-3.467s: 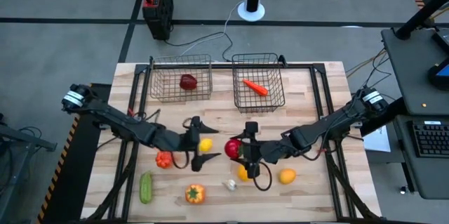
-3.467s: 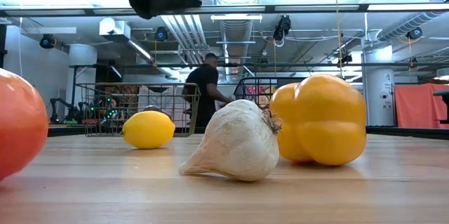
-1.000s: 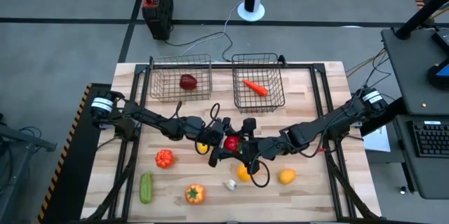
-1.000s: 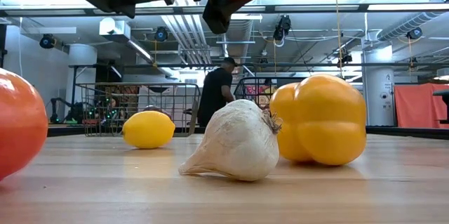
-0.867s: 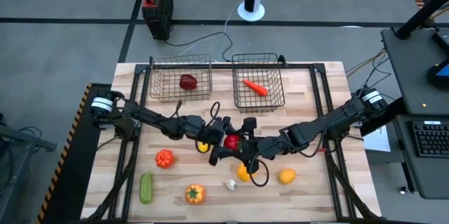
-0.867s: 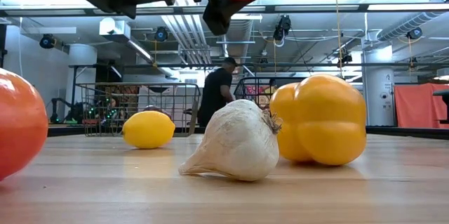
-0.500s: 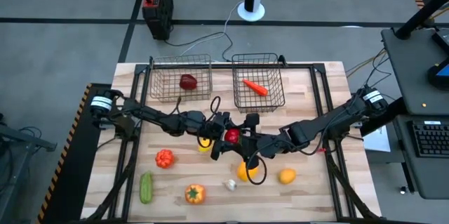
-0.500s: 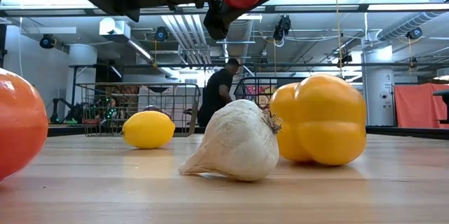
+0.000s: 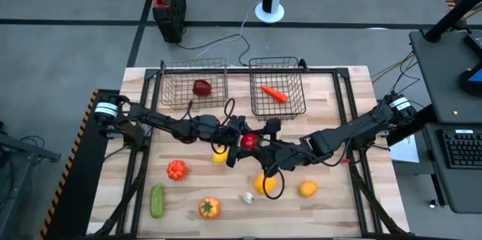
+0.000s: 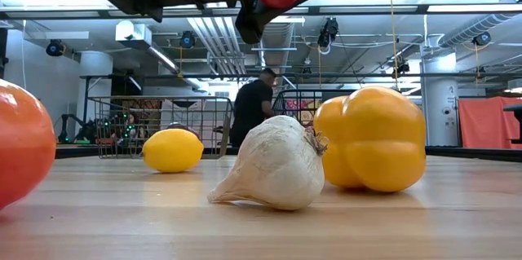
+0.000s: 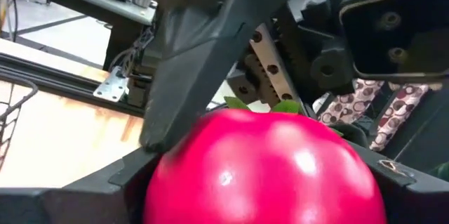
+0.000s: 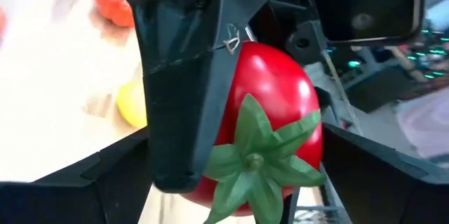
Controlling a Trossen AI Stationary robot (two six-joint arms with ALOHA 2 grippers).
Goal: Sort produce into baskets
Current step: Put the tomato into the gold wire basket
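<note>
Wooden table carrying everything. Toward the far edge, two wire baskets side by side: dark red apple in the left one, carrot in the right. Over the table's middle, left gripper and right gripper meeting nose to nose, both closed around one red tomato held above the surface. Near the front edge: cucumber, yellow pepper, garlic; lemon lying further back.
</note>
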